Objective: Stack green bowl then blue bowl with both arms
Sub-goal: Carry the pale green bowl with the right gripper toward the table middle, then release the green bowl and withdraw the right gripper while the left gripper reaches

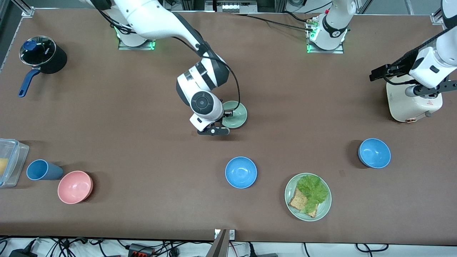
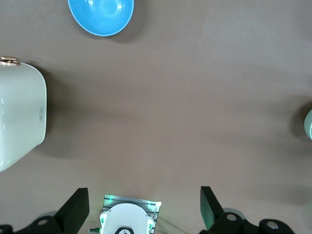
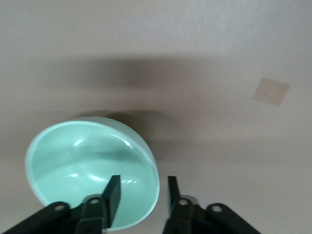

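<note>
The pale green bowl (image 1: 237,114) (image 3: 83,165) sits upright on the brown table, near its middle. My right gripper (image 1: 224,121) (image 3: 143,187) is low at the bowl's edge and open. One finger hangs inside the bowl and the other outside, and neither touches the rim between them. One blue bowl (image 1: 241,172) stands nearer the front camera. A second blue bowl (image 1: 374,153) (image 2: 101,14) sits toward the left arm's end. My left gripper (image 1: 381,72) (image 2: 144,204) waits open and empty, high over that end of the table.
A white appliance (image 1: 414,103) (image 2: 19,117) stands under the left arm. A green plate (image 1: 323,210) with lettuce and bread lies near the front edge. At the right arm's end are a lidded black pot (image 1: 42,54), a blue cup (image 1: 41,170), a pink bowl (image 1: 75,186) and a clear container (image 1: 9,162).
</note>
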Robot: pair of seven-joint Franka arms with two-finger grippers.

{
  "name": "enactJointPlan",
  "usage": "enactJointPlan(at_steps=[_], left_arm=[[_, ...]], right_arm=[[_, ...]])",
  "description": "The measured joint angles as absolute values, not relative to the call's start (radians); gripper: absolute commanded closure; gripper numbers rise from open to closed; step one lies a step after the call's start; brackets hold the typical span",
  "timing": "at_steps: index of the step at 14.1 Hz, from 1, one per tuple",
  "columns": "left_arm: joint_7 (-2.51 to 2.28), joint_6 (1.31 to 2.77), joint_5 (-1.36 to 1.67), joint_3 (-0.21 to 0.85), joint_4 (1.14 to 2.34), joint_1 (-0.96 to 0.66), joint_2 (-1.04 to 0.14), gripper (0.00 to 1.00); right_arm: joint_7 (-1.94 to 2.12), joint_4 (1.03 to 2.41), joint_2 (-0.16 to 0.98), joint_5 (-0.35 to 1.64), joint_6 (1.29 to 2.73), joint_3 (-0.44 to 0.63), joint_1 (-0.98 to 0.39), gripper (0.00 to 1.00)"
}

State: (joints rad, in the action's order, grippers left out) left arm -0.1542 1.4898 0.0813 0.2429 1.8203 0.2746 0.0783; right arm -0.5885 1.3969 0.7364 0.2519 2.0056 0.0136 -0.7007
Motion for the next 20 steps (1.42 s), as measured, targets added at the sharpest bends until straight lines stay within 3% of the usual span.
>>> enactJointPlan(at_steps=[5, 8, 15, 20], left_arm=[[-0.154, 1.490, 0.081, 0.243, 1.820, 0.286, 0.054, 0.00], [-0.148, 1.530, 0.081, 0.240, 1.819, 0.340, -0.005, 0.00], [-0.043, 1.907, -0.062, 0.237, 1.817, 0.386, -0.265, 0.00], [0.033, 2.144, -0.073, 0.235, 1.850, 0.462, -0.379, 0.00]], right_arm=[[-0.588, 1.382, 0.524, 0.235, 1.899, 0.133, -0.660, 0.00], [-0.586, 1.383, 0.453, 0.169, 1.873, 0.204, -0.641, 0.00], [-0.490, 1.333, 0.418, 0.136, 1.738, 0.432, -0.638, 0.00], [-0.378, 1.322, 0.382, 0.136, 1.734, 0.415, -0.509, 0.00]])
